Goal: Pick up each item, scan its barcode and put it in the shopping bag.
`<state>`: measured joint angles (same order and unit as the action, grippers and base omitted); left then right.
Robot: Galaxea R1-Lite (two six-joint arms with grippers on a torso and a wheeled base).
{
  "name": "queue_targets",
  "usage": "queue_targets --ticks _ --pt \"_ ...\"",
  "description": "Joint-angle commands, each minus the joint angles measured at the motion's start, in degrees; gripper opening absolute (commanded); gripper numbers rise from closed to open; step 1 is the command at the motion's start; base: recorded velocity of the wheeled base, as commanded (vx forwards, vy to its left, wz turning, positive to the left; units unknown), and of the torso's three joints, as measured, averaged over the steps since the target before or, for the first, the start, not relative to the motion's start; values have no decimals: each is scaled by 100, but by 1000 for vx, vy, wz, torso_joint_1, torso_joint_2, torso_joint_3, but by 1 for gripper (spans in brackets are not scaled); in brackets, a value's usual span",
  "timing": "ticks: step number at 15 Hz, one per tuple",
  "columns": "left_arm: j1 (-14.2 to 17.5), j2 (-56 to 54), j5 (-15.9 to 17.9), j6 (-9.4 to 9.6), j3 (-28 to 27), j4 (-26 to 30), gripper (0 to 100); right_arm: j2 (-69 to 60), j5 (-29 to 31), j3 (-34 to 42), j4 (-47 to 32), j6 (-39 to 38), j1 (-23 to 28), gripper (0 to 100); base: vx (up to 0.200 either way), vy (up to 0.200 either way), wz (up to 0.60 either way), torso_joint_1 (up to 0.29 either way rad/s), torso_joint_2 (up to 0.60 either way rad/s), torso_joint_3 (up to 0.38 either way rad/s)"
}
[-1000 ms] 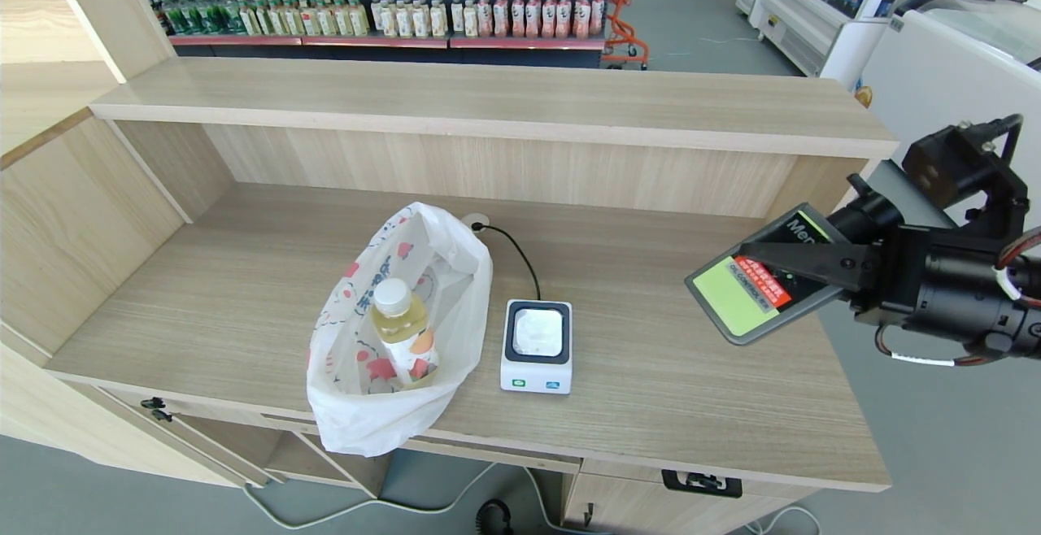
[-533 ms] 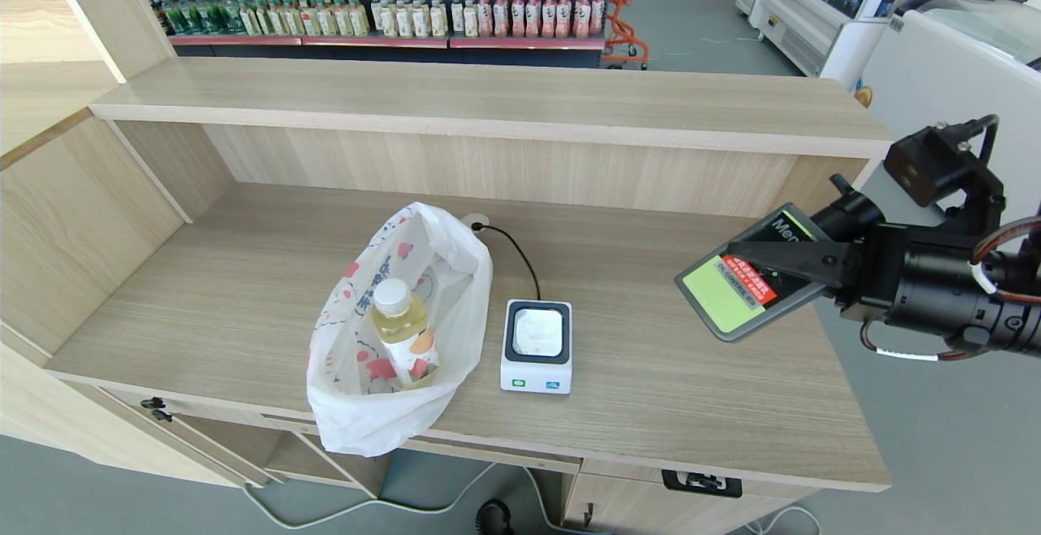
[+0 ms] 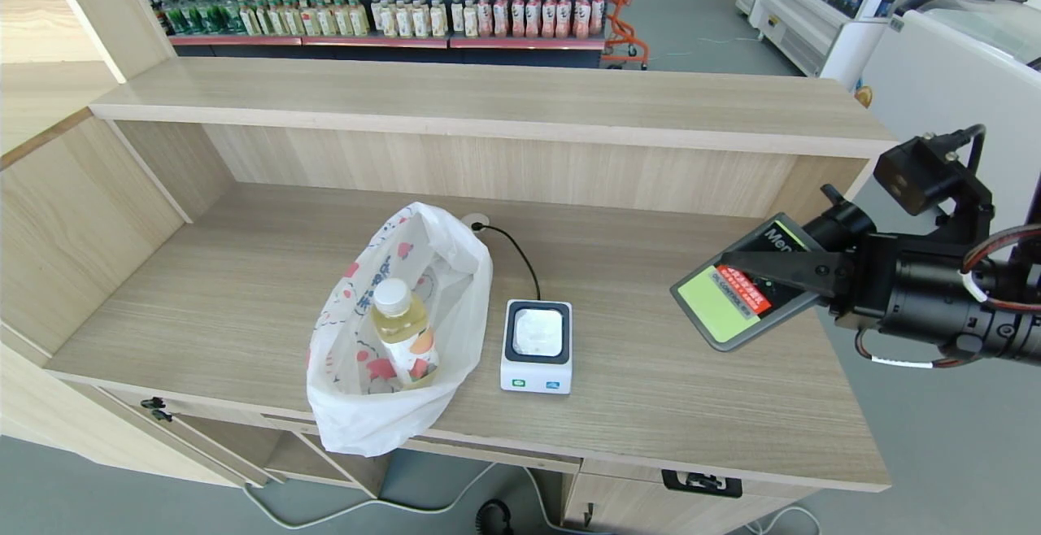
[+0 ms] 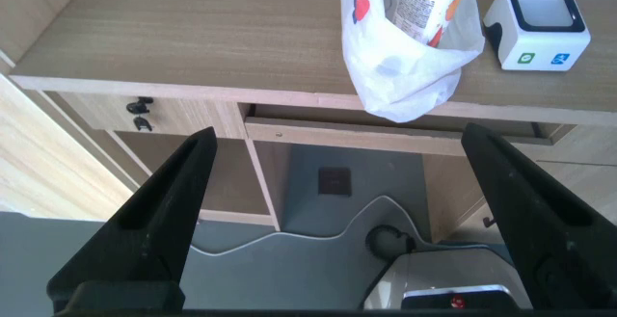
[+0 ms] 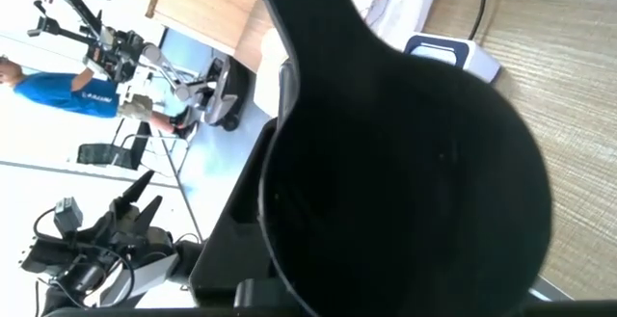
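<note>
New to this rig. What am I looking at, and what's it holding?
A two-armed robot at a shop counter. The wide picture comes from its head camera; the other two come from cameras on each wrist. On the counter are a white shopping bag with a bottle in it, and a barcode scanner beside the bag. The right arm's jaws are shut on a flat packet, held in the air right of the scanner. The left arm's jaws are open, well above counter height, before the counter's front.

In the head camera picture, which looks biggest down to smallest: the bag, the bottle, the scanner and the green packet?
1. bag
2. green packet, though it is held up nearer the camera, so that's unsure
3. scanner and bottle look about alike; the bag hides the bottle's base
</note>
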<state>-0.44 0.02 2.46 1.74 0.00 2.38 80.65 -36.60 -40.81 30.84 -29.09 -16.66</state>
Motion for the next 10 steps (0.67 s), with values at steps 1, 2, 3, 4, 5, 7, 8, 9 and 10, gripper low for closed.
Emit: queue_targets --ticks 1,2,3,4,5,7,8,9,10 --pt "0 -2 0 1 0 0 100 65 -5 -41 10 -1 -3 0 0 200 0 -2 2 2" --pt "0 -2 0 1 0 0 100 91 -5 -49 10 8 -3 0 0 200 0 -2 2 -2" --pt "0 -2 0 1 0 0 100 135 3 -41 10 52 -3 0 0 200 0 -2 -2 7" --pt "0 -2 0 1 0 0 100 144 3 3 10 79 -3 0 0 200 0 -17 -2 2" --pt "0 -2 0 10 0 0 100 144 3 30 10 79 -3 0 0 200 0 2 2 -7" --pt "0 -2 0 10 0 0 100 152 3 65 10 123 -3 0 0 200 0 12 5 -7" --pt "0 -2 0 19 0 0 100 240 3 65 18 202 -3 0 0 200 0 2 2 2" --pt "0 -2 0 19 0 0 100 346 12 38 18 290 23 0 0 200 0 7 2 2" --pt "0 -2 0 10 0 0 100 460 30 21 18 421 40 0 0 0 0 0 0 0"
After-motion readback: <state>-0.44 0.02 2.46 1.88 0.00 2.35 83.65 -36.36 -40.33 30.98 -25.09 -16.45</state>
